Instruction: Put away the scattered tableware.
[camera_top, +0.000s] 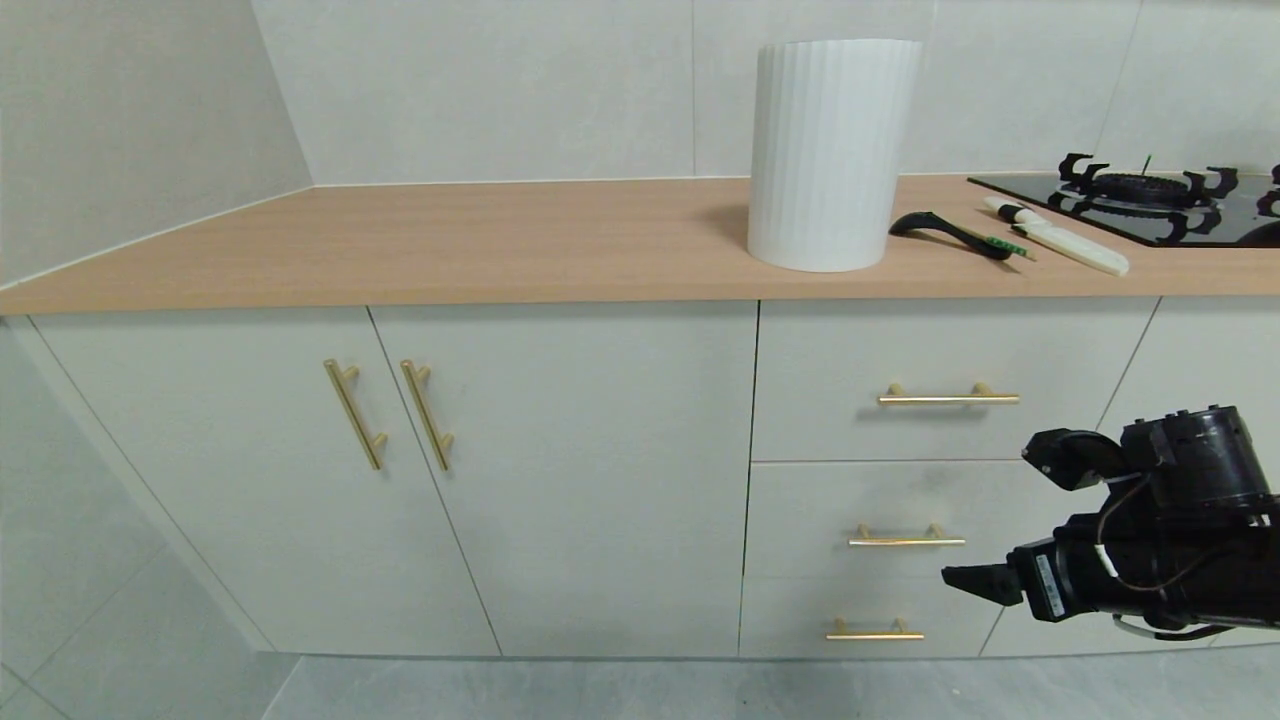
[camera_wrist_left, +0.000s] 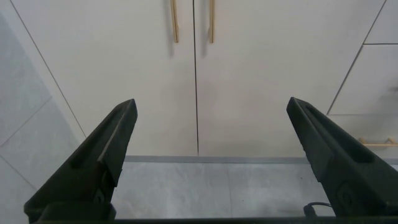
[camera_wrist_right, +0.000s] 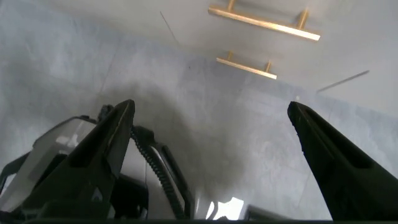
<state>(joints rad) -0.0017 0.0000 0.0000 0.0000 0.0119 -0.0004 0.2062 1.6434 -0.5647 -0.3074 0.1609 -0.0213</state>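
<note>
1. Tableware lies scattered on the wooden surface (camera_top: 500, 240). A black spoon (camera_top: 950, 232), a thin green piece (camera_top: 1006, 246) and a white utensil (camera_top: 1062, 242) lie flat and close together, between the white ribbed container (camera_top: 833, 155) and the stove (camera_top: 1150, 195).
2. That container stands upright just beside the spoon. Tall and set so near, it is probably the holder meant for these pieces, though its top cannot be seen.
3. Hanging low in front of the drawers (camera_top: 900, 350), well below the surface, the right gripper (camera_top: 985, 515) has its jaws spread and holds nothing.
4. Near the floor and facing the cabinet doors (camera_wrist_left: 261, 81), the left gripper (camera_wrist_left: 211, 102) has its jaws spread wide too, and is empty.
5. Open, empty jaws held this low suggest the task has not yet begun: no piece is picked up. The right arm sits on the utensils' side, so it looks the better placed to rise and take the spoon.
</note>
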